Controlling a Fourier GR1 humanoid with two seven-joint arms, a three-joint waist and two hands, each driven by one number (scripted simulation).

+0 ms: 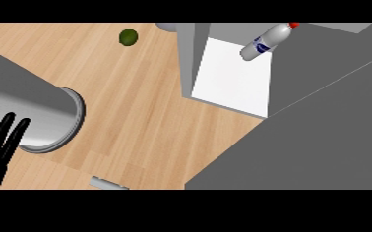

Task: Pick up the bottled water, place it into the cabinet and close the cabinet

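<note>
The bottled water (263,42) is a clear bottle with a blue-and-white label and a red cap. It leans tilted inside the open cabinet (231,78), over the white inner floor near its far right corner, cap pointing up and right. No hand touches it. Only the black, straight fingers of my left hand (12,130) show, at the lower left edge, far from the bottle, holding nothing. My right hand shows nowhere in the head view.
A grey cabinet wall (186,54) stands left of the white floor. A broad grey panel (312,132) fills the right side. A large grey cylindrical container stands at the left. A green fruit (129,37) sits on the wooden counter (145,108). A small grey piece (109,183) lies at the bottom.
</note>
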